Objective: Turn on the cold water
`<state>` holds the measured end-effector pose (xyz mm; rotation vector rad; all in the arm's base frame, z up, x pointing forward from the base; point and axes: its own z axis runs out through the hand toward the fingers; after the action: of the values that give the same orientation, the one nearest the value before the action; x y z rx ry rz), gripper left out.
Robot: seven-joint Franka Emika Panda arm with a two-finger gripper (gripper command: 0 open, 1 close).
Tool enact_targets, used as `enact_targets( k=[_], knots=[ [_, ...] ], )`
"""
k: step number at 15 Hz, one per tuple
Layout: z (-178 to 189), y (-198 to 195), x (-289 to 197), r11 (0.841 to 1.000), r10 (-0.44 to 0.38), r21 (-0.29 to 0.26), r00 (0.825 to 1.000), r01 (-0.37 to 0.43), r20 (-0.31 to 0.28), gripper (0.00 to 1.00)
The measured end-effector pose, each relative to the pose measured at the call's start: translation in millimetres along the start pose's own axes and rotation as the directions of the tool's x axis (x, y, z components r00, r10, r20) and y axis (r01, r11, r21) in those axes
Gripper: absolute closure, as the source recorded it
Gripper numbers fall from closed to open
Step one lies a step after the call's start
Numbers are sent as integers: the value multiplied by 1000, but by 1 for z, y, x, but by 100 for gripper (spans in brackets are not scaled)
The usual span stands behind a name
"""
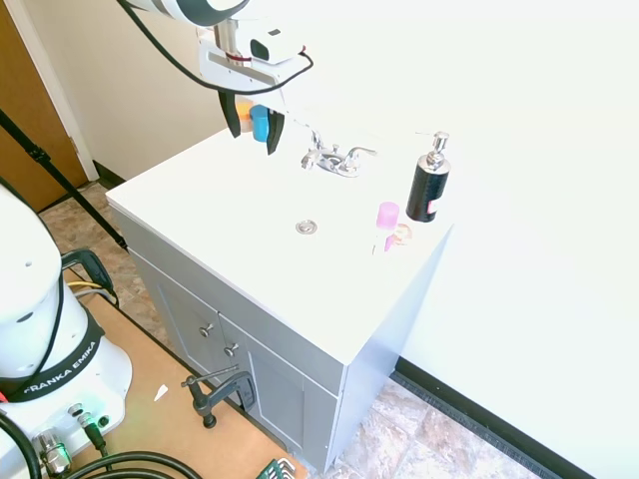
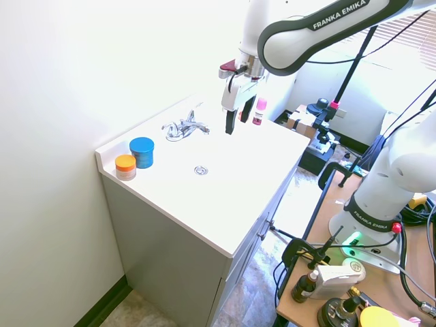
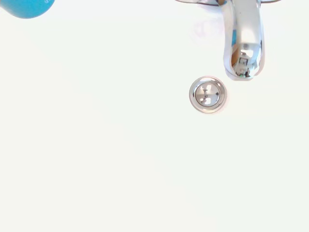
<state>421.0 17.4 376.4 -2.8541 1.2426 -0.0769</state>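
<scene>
Going L to R in first ext view: gripper (image 1: 253, 128) hangs w/ fingers spread, holding nothing, above sink's back-left, then chrome faucet (image 1: 335, 159) at basin's rear, drain (image 1: 307, 228) in front, black pump bottle (image 1: 429, 185) far R.

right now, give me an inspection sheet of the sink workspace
surface: white vanity top, drain in the basin, no water seen
job's things: chrome faucet, both lever handles untouched
clutter: black pump bottle, pink-capped bottle, blue jar, orange jar
grippers: gripper open, in the air beside the faucet, holding nothing
cables: nothing seen on the vanity
surroundings: grey cabinet doors closed, wooden door at the side
</scene>
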Motion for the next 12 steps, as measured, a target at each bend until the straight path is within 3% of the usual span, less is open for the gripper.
enact_targets(
  k=[8, 12],
  knots=[
    [4, -2, -2, 1000, 10, -9, 1000, -10, 2, 0],
    [9, -5, 4, 998, 51, -34, 995, -53, -80, 0]
  ],
)
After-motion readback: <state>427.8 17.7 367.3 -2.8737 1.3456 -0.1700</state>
